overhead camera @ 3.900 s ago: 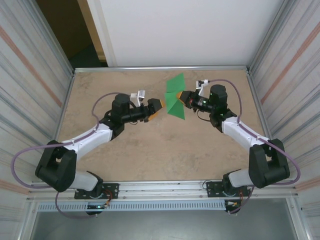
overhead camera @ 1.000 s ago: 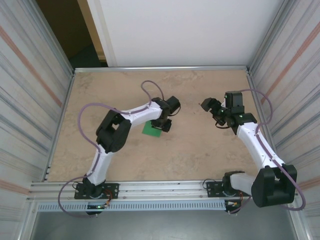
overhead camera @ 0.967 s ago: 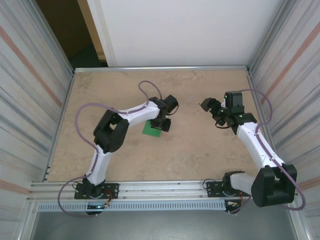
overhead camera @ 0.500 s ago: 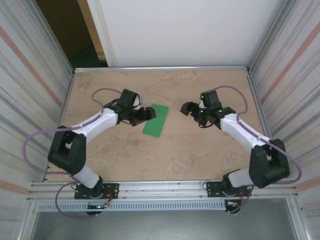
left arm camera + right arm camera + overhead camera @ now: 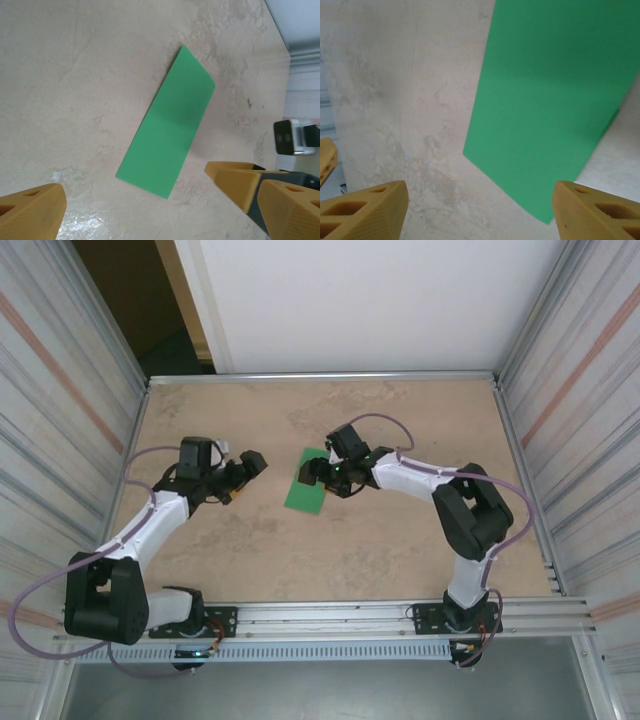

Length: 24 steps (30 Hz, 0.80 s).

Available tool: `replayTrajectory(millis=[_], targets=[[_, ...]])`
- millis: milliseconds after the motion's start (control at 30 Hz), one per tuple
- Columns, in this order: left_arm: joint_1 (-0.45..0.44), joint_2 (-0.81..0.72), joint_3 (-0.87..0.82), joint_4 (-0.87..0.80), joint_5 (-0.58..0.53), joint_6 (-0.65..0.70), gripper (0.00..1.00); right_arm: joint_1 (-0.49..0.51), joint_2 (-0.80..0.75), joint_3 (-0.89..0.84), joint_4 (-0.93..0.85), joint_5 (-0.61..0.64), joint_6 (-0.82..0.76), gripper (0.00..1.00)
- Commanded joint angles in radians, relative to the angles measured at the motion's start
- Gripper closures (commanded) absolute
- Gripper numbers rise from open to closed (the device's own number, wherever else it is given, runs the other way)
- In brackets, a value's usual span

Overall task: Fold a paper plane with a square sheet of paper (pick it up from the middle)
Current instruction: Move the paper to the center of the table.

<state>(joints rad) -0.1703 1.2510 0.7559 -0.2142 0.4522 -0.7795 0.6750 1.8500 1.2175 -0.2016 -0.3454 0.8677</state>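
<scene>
On the marbled beige desk [image 5: 400, 550], the left gripper [image 5: 248, 462] hangs just left of the green paper sheet [image 5: 303, 492] without touching it. Its jaws are released; the left wrist view shows its yellow fingers [image 5: 35, 210] spread far apart with nothing between them. The sheet lies flat at mid-desk as a long, narrow rectangle. Seen from above, its long axis runs from the near left to the far right, one short end toward the arm bases and the other toward the back wall. In the left wrist view a faint change of shade crosses its middle. The right gripper [image 5: 312, 470] reaches in from the right and hovers over the sheet's middle, jaws released and gripping nothing. In the right wrist view its fingers [image 5: 365, 210] stand wide apart above the sheet's near-left corner and the bare desk beside it.
</scene>
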Motion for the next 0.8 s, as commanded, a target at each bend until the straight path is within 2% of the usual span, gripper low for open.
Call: replayTrajectory(millis=[0,233,467,633,767], targets=[[0.012,-0.015,-0.01,-0.041,0.005,0.034,0.01,0.0,0.063,0.058,0.001,-0.024,0.022,0.29],[0.013,0.042,-0.019,-0.011,0.053,0.016,0.01,-0.014,0.189,0.143,-0.044,-0.029,-0.008,0.33],[-0.005,0.094,-0.01,-0.006,0.105,0.015,0.01,-0.046,0.203,0.081,-0.074,-0.063,-0.079,0.36],[-0.079,0.117,-0.01,0.004,0.154,0.026,0.01,-0.116,0.174,0.005,-0.199,-0.155,-0.332,0.38],[-0.179,0.146,-0.012,0.028,0.144,-0.004,0.01,-0.17,0.113,-0.051,-0.221,-0.253,-0.413,0.39]])
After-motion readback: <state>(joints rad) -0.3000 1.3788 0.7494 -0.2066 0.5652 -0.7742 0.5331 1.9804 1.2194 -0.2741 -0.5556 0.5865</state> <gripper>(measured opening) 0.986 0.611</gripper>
